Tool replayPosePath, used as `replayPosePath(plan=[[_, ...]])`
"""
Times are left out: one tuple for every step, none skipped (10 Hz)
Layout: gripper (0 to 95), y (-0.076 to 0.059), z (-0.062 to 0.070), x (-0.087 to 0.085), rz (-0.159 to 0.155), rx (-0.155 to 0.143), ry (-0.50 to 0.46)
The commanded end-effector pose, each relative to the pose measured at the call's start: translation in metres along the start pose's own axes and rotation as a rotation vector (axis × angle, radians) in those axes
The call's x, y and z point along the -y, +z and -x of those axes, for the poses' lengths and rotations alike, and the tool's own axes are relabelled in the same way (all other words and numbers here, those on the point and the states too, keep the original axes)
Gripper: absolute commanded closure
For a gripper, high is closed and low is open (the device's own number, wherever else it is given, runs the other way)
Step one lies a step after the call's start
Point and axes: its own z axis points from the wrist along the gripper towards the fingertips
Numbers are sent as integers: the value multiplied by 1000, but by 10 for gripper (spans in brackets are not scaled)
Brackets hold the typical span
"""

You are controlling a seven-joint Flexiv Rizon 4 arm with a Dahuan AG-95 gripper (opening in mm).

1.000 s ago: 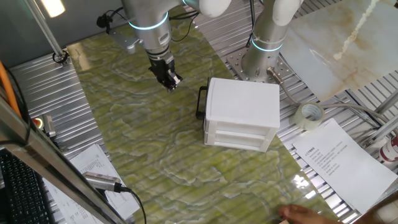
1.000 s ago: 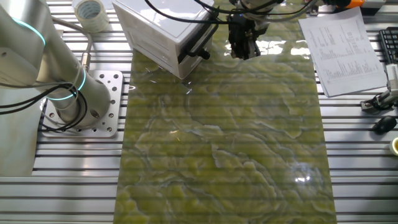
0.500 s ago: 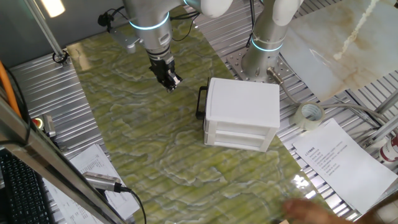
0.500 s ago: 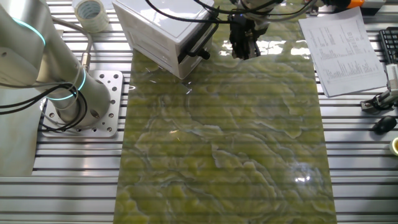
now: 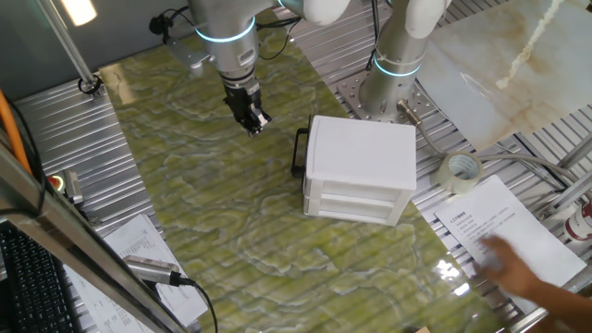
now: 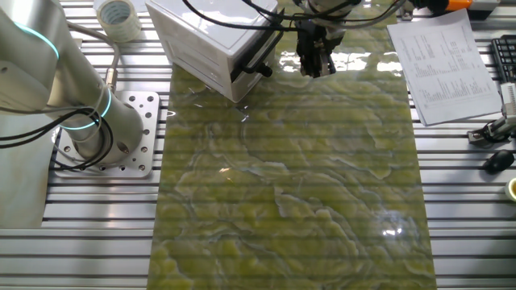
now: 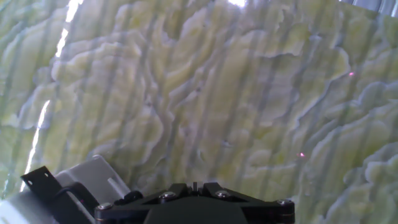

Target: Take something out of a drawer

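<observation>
Hand view shows only green-veined marbled sheet below the tool, with a corner of the white cabinet [image 7: 74, 186] and its black bar handle [image 7: 38, 178] at lower left; the closed fingers themselves show at the bottom edge there. From one fixed view the tool [image 5: 252, 121] hangs above the sheet left of the cabinet [image 5: 361, 166], apart from the handle [image 5: 300, 151] and holding nothing I can see; its jaws are closed. That spot makes sense to me as a stand-off facing the handle side before reaching for the bar. The drawer [image 6: 251, 55] sits pushed in, and the wooden cube just shows at the fixed view's bottom edge, on the sheet outside the cabinet.

Under it all is the bench [image 5: 55, 120], ribbed aluminium, with the marbled sheet [image 6: 290, 185] laid over the middle. A tape roll [image 5: 462, 170] and a printed paper [image 5: 504, 227] lie at right, and a person's hand [image 5: 541, 277] reaches in at lower right, blurred.
</observation>
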Motion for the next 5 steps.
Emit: replayPosePath(plan=[[950,0,1,0,-4,-24,-70],[950,0,1,0,-5,-24,-102],[950,0,1,0,-5,-23,-117],[950,0,1,0,-6,-23,-110],[950,-2,-2,-3,-22,-31,-125]])
